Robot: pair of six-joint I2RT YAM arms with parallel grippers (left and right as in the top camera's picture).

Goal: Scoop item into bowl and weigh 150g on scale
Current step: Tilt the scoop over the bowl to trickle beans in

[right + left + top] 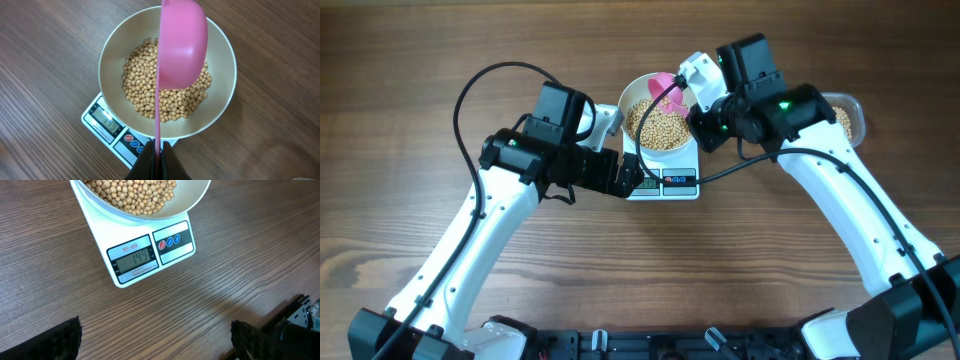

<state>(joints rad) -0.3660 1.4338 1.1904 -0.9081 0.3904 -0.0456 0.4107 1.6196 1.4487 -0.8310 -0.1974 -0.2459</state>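
The white bowl (pixel 638 98) sits on the scale (pixel 672 184) with a heap of tan beans (pixel 655 125) in it. In the left wrist view the scale (pixel 125 235) shows 149 on its display, with the bowl (pixel 192 197) and beans (pixel 132 192) above it. My right gripper (pixel 158 152) is shut on the thin handle of a pink scoop (pixel 182 45). The scoop hangs tipped on its side over the beans (pixel 142 87) in the bowl (pixel 107 65). My left gripper (pixel 156 340) stands open at the left edge of the scale, its fingers (pixel 65 340) wide apart.
A clear plastic container (pixel 850 115) holding more beans stands at the right, mostly hidden behind my right arm. My left arm (pixel 560 160) lies close against the scale's left side. Wooden table (pixel 420 60) surrounds everything.
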